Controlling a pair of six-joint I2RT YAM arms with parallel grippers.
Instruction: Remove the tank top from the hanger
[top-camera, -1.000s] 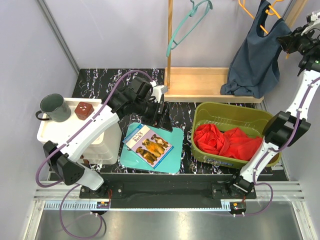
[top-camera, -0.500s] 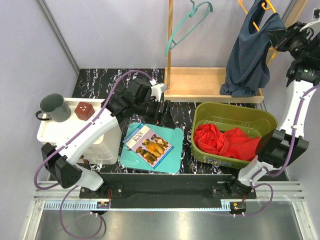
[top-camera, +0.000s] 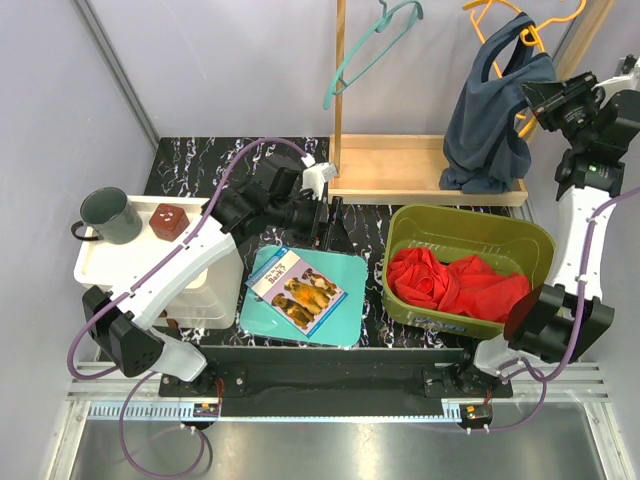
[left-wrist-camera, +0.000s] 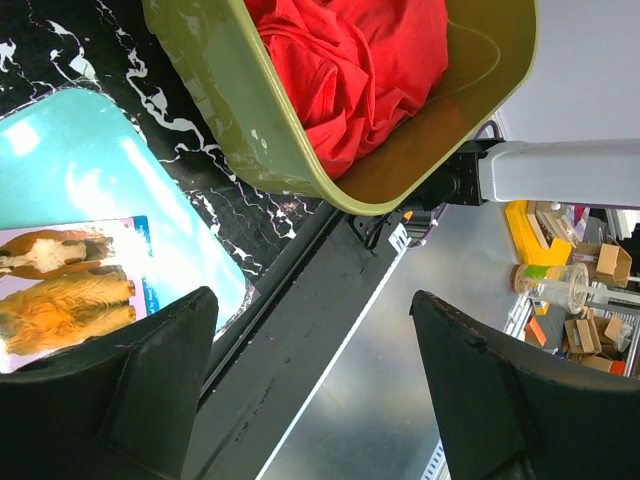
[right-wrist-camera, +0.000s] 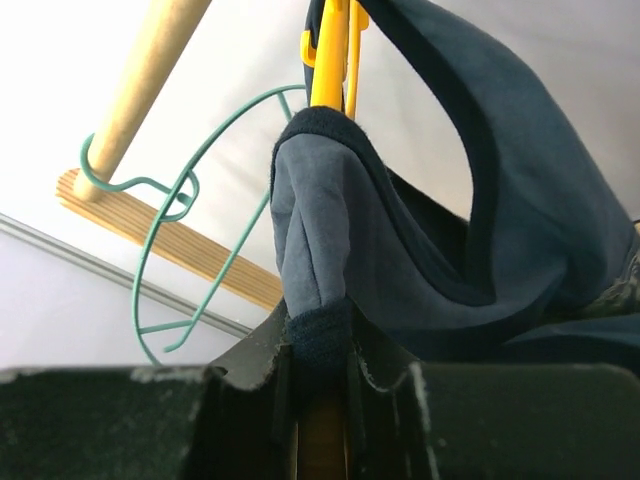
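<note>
Strap of the tank top clamped in the right pincer, high at the back right.

The right arm stands stretched upward along the right edge of the desk, its wrist bent to the left. The pincer is closed on a folded strap, just under the yellow hanger. The left arm reaches out well above the desk; the left pincer has its fingers wide apart and holds nothing. It is near the green bin with the red cloth. A teal hanger hangs to the left. The tank top is dark blue and hangs on the yellow hanger, its lower part bunched on the wooden rack base.
</note>
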